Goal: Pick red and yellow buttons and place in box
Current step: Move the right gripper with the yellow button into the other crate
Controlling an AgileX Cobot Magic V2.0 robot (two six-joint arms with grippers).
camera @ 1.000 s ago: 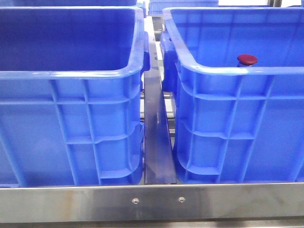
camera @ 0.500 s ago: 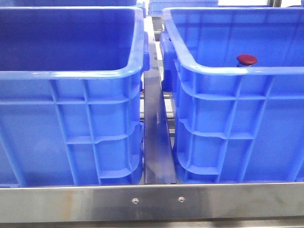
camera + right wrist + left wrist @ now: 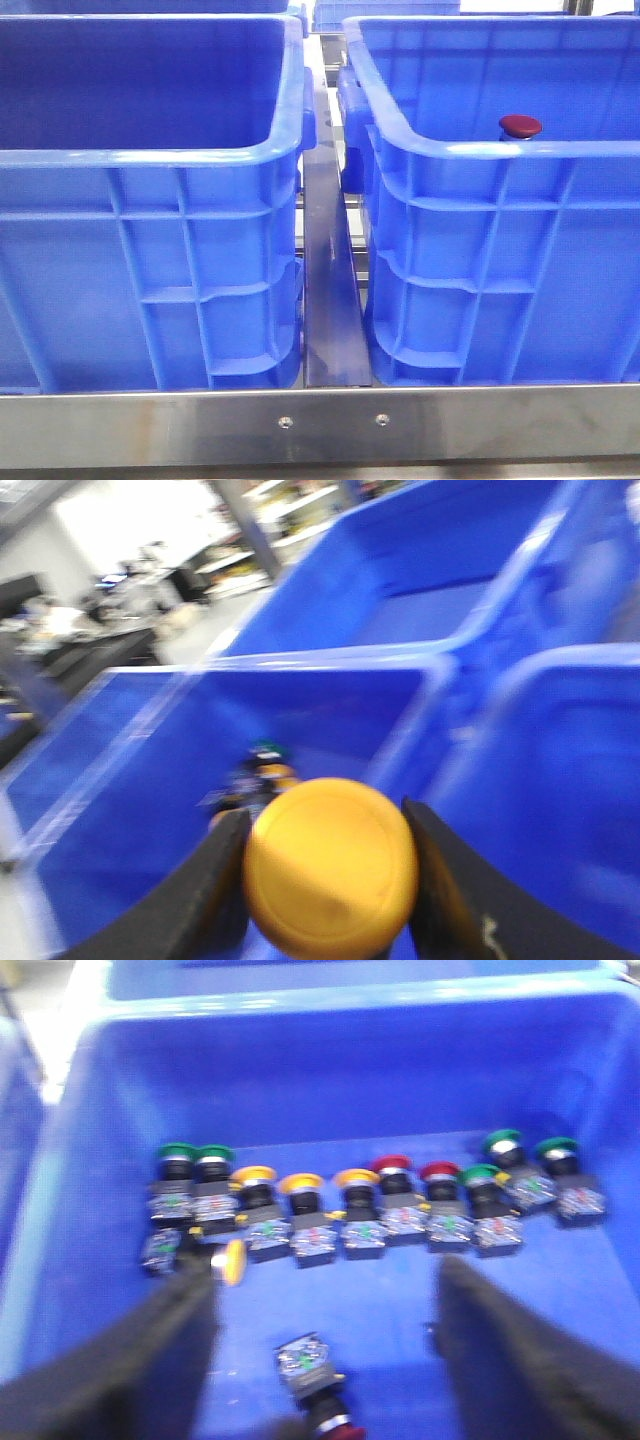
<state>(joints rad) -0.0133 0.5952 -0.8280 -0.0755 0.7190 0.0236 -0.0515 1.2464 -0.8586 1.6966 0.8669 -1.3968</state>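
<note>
Your right gripper [image 3: 330, 880] is clamped on a yellow button [image 3: 331, 866], its fingers pressed to either side of the orange-yellow cap; the right wrist view is blurred, and it shows blue crates below and around, so you cannot tell which one the button hangs over. Your left gripper [image 3: 325, 1345] has its fingers spread wide apart and holds nothing; it hovers inside a supply crate [image 3: 330, 1070] above a row of push-buttons with green, yellow and red caps. Just beside its fingers lie a toppled yellow one [image 3: 228, 1260] and a loose red-capped button [image 3: 315, 1385] near the frame's edge. In the front view, one dark red cap [image 3: 520, 125] shows just over the near rim of the right-hand box [image 3: 500, 150]; the left-hand crate [image 3: 150, 155] shows no contents from here. Judgement: a red appears already delivered, the yellow is in transit and unreleased, and further picks likely remain for the left arm.
</note>
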